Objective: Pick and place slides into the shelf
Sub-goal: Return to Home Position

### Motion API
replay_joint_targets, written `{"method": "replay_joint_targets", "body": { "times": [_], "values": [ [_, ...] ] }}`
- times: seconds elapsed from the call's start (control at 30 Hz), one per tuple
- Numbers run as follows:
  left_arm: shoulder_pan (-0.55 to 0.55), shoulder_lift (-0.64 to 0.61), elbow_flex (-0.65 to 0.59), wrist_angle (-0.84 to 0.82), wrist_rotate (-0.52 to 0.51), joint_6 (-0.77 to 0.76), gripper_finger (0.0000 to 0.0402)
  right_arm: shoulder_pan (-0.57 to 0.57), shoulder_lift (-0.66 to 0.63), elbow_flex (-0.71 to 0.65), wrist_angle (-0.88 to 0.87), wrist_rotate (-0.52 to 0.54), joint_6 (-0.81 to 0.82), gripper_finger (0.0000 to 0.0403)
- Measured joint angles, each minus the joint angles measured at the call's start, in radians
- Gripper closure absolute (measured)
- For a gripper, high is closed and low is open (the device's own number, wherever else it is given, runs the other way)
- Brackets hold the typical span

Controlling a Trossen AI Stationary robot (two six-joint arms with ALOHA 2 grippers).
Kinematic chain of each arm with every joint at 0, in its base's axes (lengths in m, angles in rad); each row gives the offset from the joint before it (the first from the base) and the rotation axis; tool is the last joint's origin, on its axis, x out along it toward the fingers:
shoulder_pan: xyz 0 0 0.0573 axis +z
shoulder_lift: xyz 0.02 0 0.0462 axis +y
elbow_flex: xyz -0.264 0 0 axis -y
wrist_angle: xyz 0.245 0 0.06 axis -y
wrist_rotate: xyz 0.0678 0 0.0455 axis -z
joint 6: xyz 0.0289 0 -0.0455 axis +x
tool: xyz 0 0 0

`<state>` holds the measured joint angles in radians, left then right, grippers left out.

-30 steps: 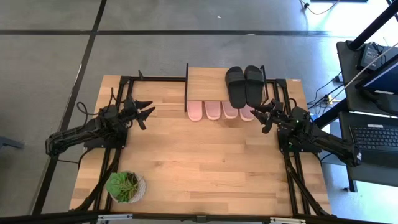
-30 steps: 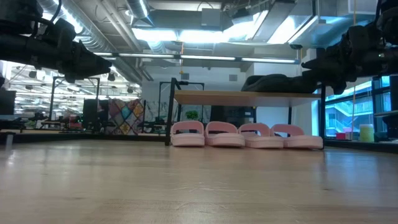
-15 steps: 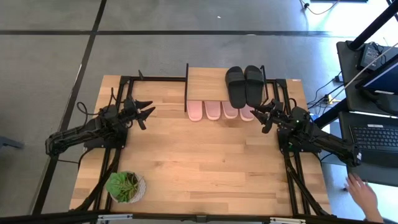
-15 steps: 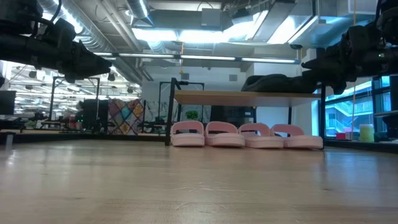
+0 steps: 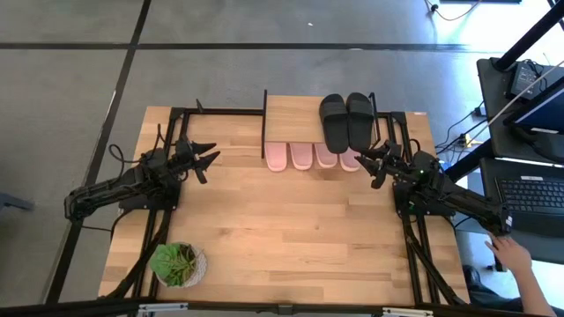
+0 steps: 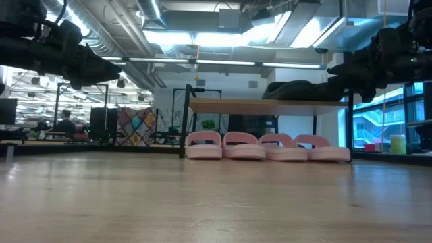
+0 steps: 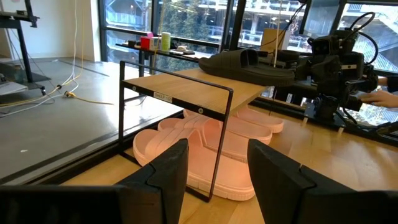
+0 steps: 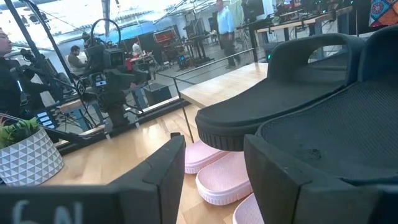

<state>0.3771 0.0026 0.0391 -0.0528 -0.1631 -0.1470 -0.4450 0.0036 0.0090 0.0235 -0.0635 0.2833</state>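
Observation:
The shelf (image 5: 291,117) stands at the table's far edge, its plank top on thin black legs. Two black slides (image 5: 346,121) lie side by side on the right half of its top. Several light pink slides (image 6: 267,146) sit in a row on the table under it, their near ends sticking out (image 5: 313,157). My left gripper (image 5: 210,161) hovers open to the left of the shelf, and my right gripper (image 5: 367,164) hovers open to its right. Both point level at the shelf with nothing between the fingers.
A small potted green plant (image 5: 177,263) stands near the table's front left corner. A person's hand (image 5: 513,261) shows beyond the table's right edge, by a side desk with a laptop (image 5: 538,195). The wide wooden tabletop (image 5: 282,229) lies between the arms.
Both arms have kept still and the slides have stayed where they were. The person's hand off the table's right edge has come into view and shifted slightly.

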Motion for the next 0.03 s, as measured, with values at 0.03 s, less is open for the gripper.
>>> {"method": "replay_joint_targets", "body": {
  "times": [0.03],
  "values": [
    [0.0,0.0,0.0,0.0,0.0,0.0,0.0244,0.0,0.0,0.0,0.0,0.0,0.001,0.0237]
  ]
}}
